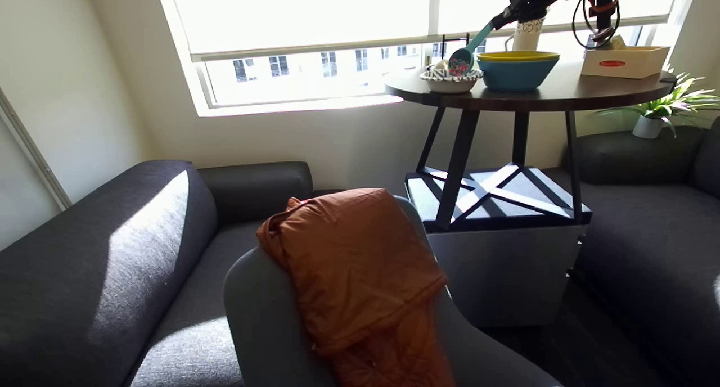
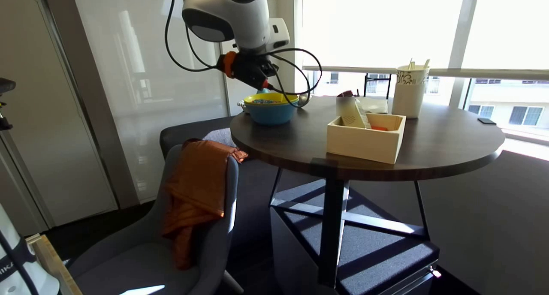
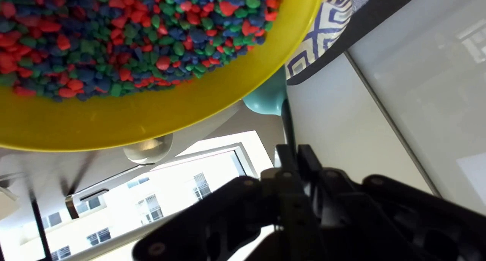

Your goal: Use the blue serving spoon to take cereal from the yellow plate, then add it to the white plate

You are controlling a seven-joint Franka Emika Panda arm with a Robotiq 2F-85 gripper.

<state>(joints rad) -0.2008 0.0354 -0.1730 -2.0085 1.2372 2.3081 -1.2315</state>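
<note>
A robot gripper (image 3: 295,156) clenches the handle of a blue spoon (image 1: 463,58), whose long axis slants in an exterior view from the grip at upper right to the round head at lower left. The head points down at a white bowl (image 1: 450,86), bits of colored cereal (image 1: 459,68) showing in it, and overlaps the bowl's patterned rim; whether the two touch cannot be told. In the wrist view, the head's rounded back appears just past the edge of a yellow bowl (image 3: 262,65), filled with red, green and blue cereal and nested in a blue bowl (image 1: 514,75). Farther along the round table (image 2: 450,136) stand a wooden box (image 2: 360,142) and a tall white container (image 2: 407,97). An orange jacket (image 1: 360,263) drapes a gray chair (image 1: 250,297) nearby.
</note>
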